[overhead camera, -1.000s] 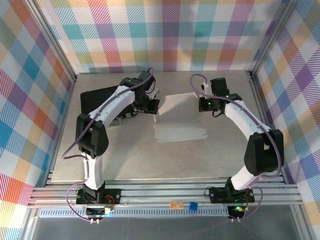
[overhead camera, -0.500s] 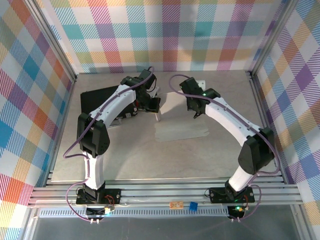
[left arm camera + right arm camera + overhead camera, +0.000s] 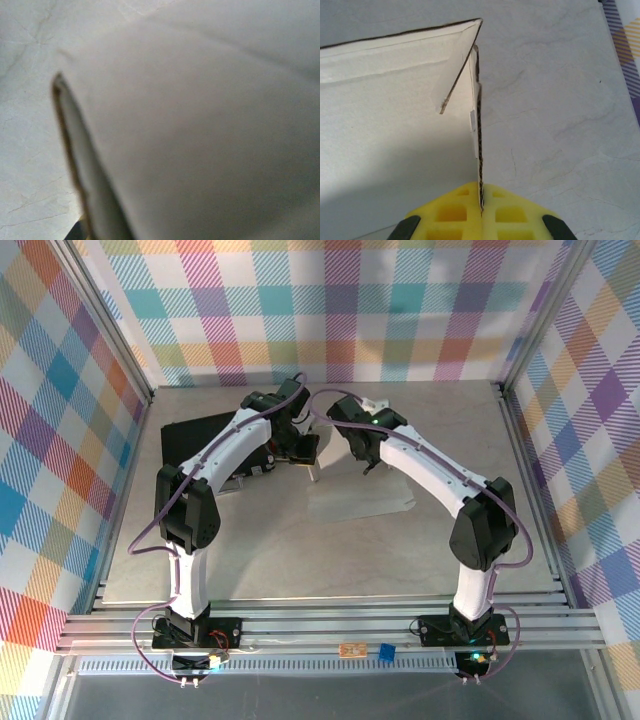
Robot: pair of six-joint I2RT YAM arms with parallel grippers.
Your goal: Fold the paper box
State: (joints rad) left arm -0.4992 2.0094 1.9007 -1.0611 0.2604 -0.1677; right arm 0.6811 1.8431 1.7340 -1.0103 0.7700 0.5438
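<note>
The paper box (image 3: pixel 365 502) is a white die-cut cardboard sheet lying mid-table, its far part lifted off the surface. My right gripper (image 3: pixel 368 462) hangs over that far part. In the right wrist view its yellow fingers (image 3: pixel 452 215) are pressed together on the thin edge of an upright box panel (image 3: pixel 395 130), so the right gripper (image 3: pixel 481 202) is shut on it. My left gripper (image 3: pixel 308 462) sits at the box's left end, shut on a small upright white flap. Blurred white cardboard (image 3: pixel 200 125) lies close against the left wrist camera and hides the jaws.
A black rectangular case (image 3: pixel 195 440) lies at the back left, beside the left arm. The grey table (image 3: pixel 270 560) is ringed by checked walls and aluminium posts. A metal rail runs along the near edge by the arm bases.
My right arm has swung left across the back of the table, carrying the box's far panel up and toward the left gripper. The left arm has stayed in place.
</note>
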